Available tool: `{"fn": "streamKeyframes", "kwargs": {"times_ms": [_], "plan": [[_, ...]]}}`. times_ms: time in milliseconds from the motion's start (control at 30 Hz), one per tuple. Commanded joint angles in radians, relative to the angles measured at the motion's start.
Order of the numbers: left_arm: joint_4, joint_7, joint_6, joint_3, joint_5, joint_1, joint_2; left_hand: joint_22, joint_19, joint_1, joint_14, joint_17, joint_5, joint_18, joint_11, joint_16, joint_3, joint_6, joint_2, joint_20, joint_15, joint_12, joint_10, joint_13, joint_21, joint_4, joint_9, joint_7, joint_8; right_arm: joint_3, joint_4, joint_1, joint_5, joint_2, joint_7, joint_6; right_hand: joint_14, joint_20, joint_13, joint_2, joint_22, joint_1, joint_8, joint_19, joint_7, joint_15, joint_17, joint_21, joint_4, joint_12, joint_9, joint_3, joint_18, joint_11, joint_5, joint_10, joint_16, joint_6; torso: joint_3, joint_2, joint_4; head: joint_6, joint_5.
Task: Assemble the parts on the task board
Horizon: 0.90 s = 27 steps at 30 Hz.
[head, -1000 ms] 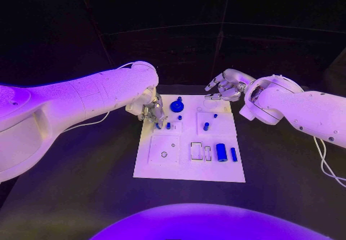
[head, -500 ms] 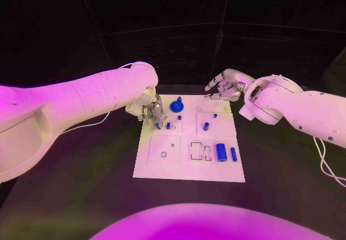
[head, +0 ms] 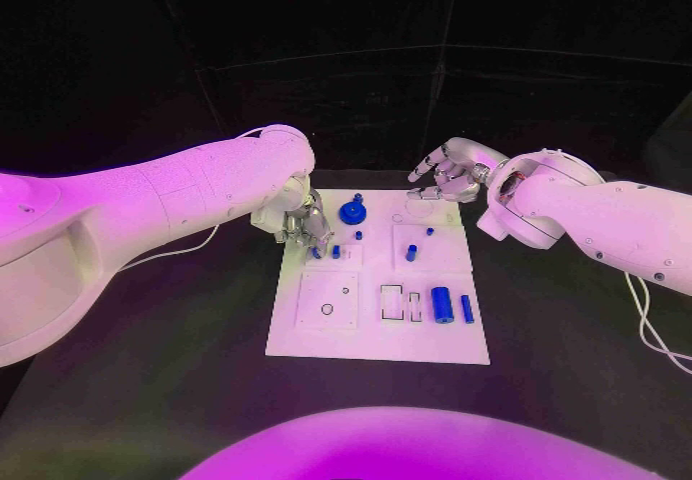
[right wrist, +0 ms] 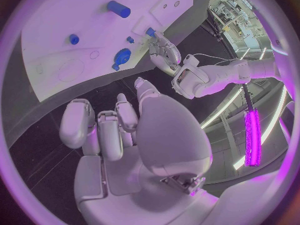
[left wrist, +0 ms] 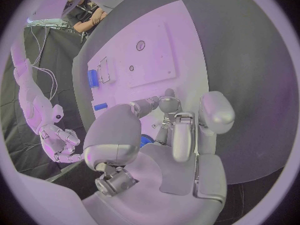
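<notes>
White task board [head: 378, 335] at the centre of the black counter [head: 159, 370]. Left hand [head: 304, 228] is lowered over the board's far left corner, fingers drawn together near two small blue pegs [head: 326, 251] — whether it pinches one cannot be told. Right hand [head: 447, 174] hovers past the far edge, fingers loosely curled, holding nothing. A blue cylinder [head: 443, 305] lies near the right edge — a blue knob [head: 353, 211] sits at the far end.
</notes>
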Motion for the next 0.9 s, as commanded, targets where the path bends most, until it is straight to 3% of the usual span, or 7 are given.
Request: {"fn": "streamKeyframes", "kwargs": {"times_ms": [33, 167, 267, 633, 900], "plan": [[0.002, 0.0, -0.021, -0.002, 0.017, -0.005, 0.003, -0.001, 0.002, -0.024, 0.09, 0.204, 0.003, 0.008, -0.004, 0.002, -0.01, 0.021, -0.006, -0.008, -0.01, 0.004, 0.001, -0.001, -0.007, 0.013, -0.003, -0.011, -0.005, 0.001, 0.001, 0.002, -0.002, 0.001, 0.008, 0.005, 0.07, -0.003, -0.002, 0.005, -0.002, -0.003, 0.006, -0.006, 0.0, -0.008, 0.102, -0.003, 0.0, 0.001, -0.001, -0.006, 0.003, -0.007, 0.004, 0.0, -0.006, 0.007, 0.0002, 0.0, -0.0003, 0.0, 0.0], [0.001, 0.001, -0.034, -0.002, 0.017, -0.005, 0.003, -0.003, 0.003, -0.079, 0.09, 0.204, 0.002, 0.008, -0.004, 0.002, -0.067, 0.032, -0.03, -0.008, -0.008, 0.004, 0.002, -0.003, -0.011, 0.058, -0.007, -0.01, -0.01, 0.001, 0.001, 0.002, -0.002, 0.001, 0.01, 0.005, 0.07, -0.003, -0.004, 0.005, -0.008, -0.003, 0.006, -0.009, 0.0, -0.008, 0.101, -0.006, 0.0, -0.001, -0.001, -0.006, 0.004, -0.007, 0.004, -0.002, -0.007, 0.006, -0.0003, 0.0, 0.0003, 0.0, -0.001], [-0.001, 0.002, -0.039, -0.002, 0.017, -0.005, 0.003, -0.004, 0.004, -0.097, 0.09, 0.204, 0.003, 0.008, -0.004, 0.001, -0.095, 0.035, -0.035, -0.009, -0.01, 0.004, 0.003, -0.002, -0.013, 0.077, -0.009, -0.012, -0.015, 0.001, 0.001, 0.002, -0.002, 0.001, 0.01, 0.005, 0.07, -0.003, -0.004, 0.005, -0.008, -0.003, 0.006, -0.009, 0.0, -0.008, 0.101, -0.006, 0.0, -0.001, -0.001, -0.006, 0.004, -0.007, 0.004, -0.002, -0.007, 0.006, 0.0002, 0.0, 0.0004, 0.0, -0.001], [-0.01, 0.007, -0.033, -0.002, 0.017, -0.005, 0.005, -0.005, 0.005, -0.071, 0.09, 0.204, 0.003, 0.009, -0.008, 0.001, -0.115, 0.036, -0.035, -0.011, -0.013, 0.005, 0.003, -0.001, -0.016, 0.055, -0.009, -0.016, -0.018, 0.001, 0.001, 0.002, -0.002, 0.001, 0.01, 0.006, 0.07, -0.003, -0.004, 0.005, -0.008, -0.003, 0.006, -0.009, 0.0, -0.008, 0.101, -0.006, 0.0, -0.001, -0.001, -0.006, 0.004, -0.007, 0.004, -0.002, -0.007, 0.006, -0.0004, 0.0, -0.0003, 0.0, -0.001], [-0.014, 0.014, -0.036, -0.001, 0.017, -0.005, 0.0, -0.007, 0.005, -0.06, 0.09, 0.203, 0.004, 0.009, -0.009, 0.001, -0.119, 0.038, -0.008, -0.012, -0.014, 0.004, 0.002, -0.001, -0.019, 0.058, -0.01, -0.017, -0.022, 0.001, 0.0, 0.002, -0.002, 0.001, 0.01, 0.007, 0.07, -0.003, -0.004, 0.005, -0.008, -0.003, 0.006, -0.009, 0.0, -0.008, 0.101, -0.006, 0.0, -0.001, -0.001, -0.006, 0.004, -0.007, 0.004, -0.002, -0.007, 0.006, -0.0009, 0.0, 0.0007, 0.0, -0.002]]}}
